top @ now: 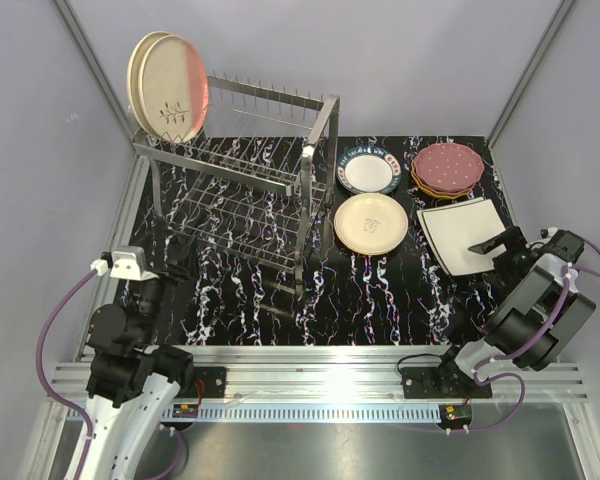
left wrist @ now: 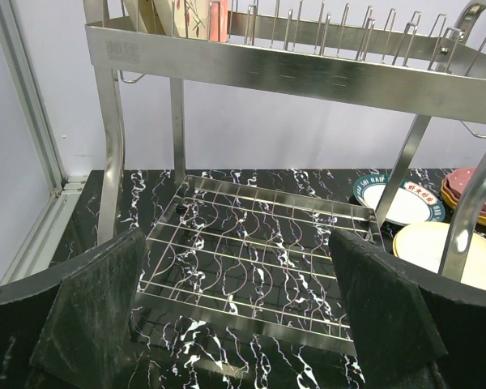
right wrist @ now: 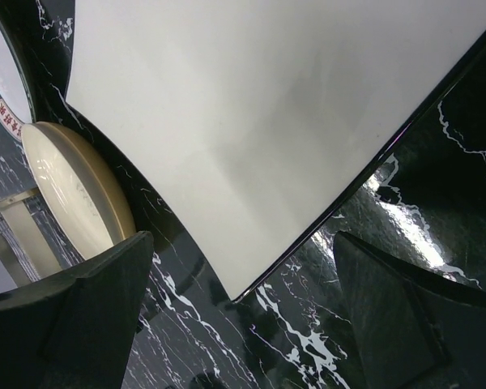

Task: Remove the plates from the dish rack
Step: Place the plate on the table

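Gaping wide, the right gripper [right wrist: 241, 255] is holding nothing. A corner of the square plate [right wrist: 259, 121] is lying flat on the table [right wrist: 421, 186] right under the gap between its fingers, and I cannot tell whether they are touching it. Off to that gripper's left the cream plate [right wrist: 73, 178] is sitting near the square one, apart from it, with the rimmed plate [top: 368, 172] lying beyond. Past the square plate's far edge the maroon stack [top: 447, 165] is resting, a scalloped maroon plate topping orange ones.

The left gripper [left wrist: 236, 259] is holding its fingers wide apart too, empty, and is pointing at the rack [left wrist: 308, 77] straight ahead of it, higher than the bare lower tier. Up and to its left, two round plates [top: 170, 80] are standing on edge between the prongs at the end of the upper tier, the front one cream with a pink side.

From where I am standing the table is gleaming black with white and faint purple veins, throwing back the lights. Pale grey walls [top: 40, 150] are closing it in on three sides, a metal post [top: 95, 65] is slanting up the far left corner, and an aluminium rail [top: 310, 375] is carrying both arm bases along the near edge.
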`<state>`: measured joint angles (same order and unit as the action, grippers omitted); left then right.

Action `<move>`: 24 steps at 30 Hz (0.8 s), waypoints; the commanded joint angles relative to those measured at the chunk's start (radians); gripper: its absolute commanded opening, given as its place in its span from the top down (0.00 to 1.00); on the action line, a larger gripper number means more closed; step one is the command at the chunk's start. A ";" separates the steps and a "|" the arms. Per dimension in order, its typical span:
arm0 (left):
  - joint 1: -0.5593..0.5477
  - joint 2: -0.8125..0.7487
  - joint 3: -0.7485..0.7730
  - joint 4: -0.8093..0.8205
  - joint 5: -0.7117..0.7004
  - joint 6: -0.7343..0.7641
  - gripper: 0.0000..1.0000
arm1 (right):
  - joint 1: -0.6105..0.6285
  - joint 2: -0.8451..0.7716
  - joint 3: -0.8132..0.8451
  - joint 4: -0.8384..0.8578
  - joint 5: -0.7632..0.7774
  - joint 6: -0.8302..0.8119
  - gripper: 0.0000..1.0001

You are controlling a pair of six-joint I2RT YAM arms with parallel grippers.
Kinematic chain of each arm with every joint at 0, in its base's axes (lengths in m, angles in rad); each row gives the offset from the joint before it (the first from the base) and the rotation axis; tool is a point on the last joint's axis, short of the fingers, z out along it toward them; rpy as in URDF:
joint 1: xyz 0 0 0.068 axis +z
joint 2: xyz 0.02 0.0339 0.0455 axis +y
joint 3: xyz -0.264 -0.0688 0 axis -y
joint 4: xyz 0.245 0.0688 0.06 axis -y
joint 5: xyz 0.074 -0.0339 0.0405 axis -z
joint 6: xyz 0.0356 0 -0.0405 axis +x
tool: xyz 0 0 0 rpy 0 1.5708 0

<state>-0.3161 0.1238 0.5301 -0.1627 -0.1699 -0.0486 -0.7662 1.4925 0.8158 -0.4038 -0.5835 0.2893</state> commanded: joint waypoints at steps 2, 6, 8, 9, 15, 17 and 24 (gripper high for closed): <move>0.000 -0.013 0.001 0.054 -0.019 0.019 0.01 | -0.002 -0.063 0.028 -0.016 0.017 -0.050 0.00; -0.003 -0.013 0.001 0.054 -0.017 0.019 0.01 | -0.002 -0.092 0.025 -0.027 0.011 -0.067 0.00; -0.001 -0.013 0.001 0.054 -0.019 0.019 0.01 | -0.002 -0.098 0.026 -0.030 0.008 -0.068 0.00; -0.003 -0.013 0.001 0.055 -0.019 0.019 0.01 | -0.002 -0.098 0.026 -0.033 0.007 -0.068 0.00; -0.005 -0.015 0.001 0.052 -0.020 0.019 0.01 | -0.002 -0.097 0.029 -0.062 0.014 -0.094 0.00; -0.003 -0.015 0.001 0.052 -0.019 0.019 0.01 | -0.002 -0.103 0.026 -0.064 0.016 -0.102 0.00; -0.006 -0.015 0.001 0.052 -0.020 0.019 0.01 | -0.002 -0.115 0.026 -0.067 0.007 -0.104 0.00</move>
<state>-0.3161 0.1230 0.5297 -0.1631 -0.1703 -0.0483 -0.7662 1.4101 0.8158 -0.4629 -0.5838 0.2092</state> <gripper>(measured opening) 0.987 0.993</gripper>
